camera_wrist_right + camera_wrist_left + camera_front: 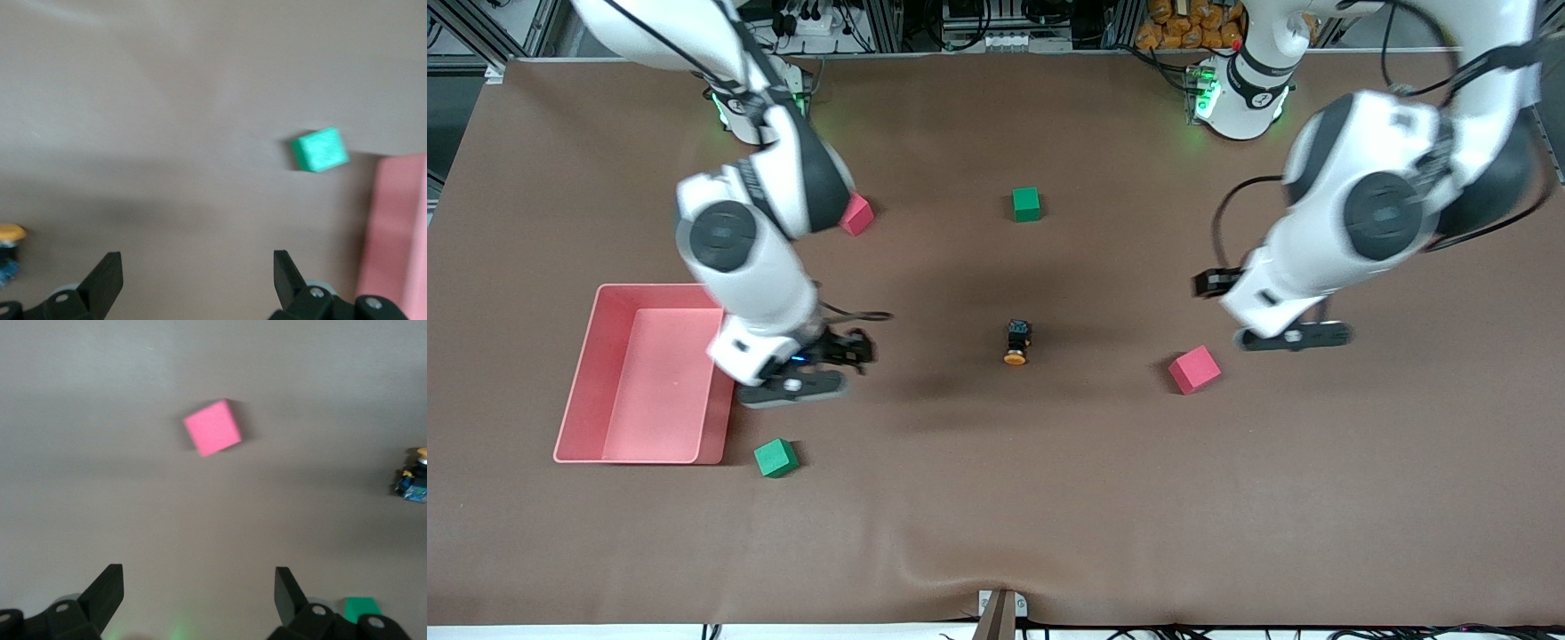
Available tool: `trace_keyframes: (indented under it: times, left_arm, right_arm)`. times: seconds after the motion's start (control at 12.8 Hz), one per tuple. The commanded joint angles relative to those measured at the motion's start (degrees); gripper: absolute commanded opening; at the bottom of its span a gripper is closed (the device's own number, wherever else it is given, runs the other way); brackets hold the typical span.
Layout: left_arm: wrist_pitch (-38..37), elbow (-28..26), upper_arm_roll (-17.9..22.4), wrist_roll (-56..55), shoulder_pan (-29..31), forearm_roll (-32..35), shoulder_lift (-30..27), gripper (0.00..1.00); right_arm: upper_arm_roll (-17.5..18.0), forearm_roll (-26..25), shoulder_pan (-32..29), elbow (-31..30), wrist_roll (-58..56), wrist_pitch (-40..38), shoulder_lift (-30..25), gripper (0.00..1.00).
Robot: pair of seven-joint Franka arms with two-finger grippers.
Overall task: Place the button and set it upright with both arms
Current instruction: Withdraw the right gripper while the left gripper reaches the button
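Your right wrist view cuts off the button (1016, 342) at its edge. It lies on its side mid-table, clear of both arms. Left gripper (198, 593) hangs open-fingered above a red cube (1194, 369); right gripper (197, 275), spread too, beside the pink tray (596, 391), near a green cube (775, 458).

One high camera, two wrist cameras.
The front view looks down across the table (996, 533) toward the bases; both wrist views look down closer, sharing the button (1016, 343) (413, 480) (9, 250).

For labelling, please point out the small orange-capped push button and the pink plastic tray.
small orange-capped push button (1016, 342): front view, middle of its body.
pink plastic tray (580, 366): front view, its outer rim.
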Motion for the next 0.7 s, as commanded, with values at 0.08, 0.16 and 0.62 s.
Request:
trace_keyframes:
  times: [0.08, 0.16, 0.62]
  left_arm:
    - [4.0, 6.3, 0.2, -8.5, -7.6, 0.2, 10.1, 1.0]
    - [6.7, 7.6, 0.3, -10.3, -9.5, 0.2, 12.8, 1.0]
    - [19.1, 17.0, 0.2, -16.4, -16.4, -1.1, 26.8, 1.0]
  right_arm:
    - [1.1, 0.0, -7.7, -8.6, -7.9, -5.3, -10.9, 1.0]
    - [0.9, 0.0, -8.8, -8.6, -8.2, -6.3, -12.5, 1.0]
    - [1.4, 0.2, -19.0, -8.0, -11.5, -13.2, -20.7, 1.0]
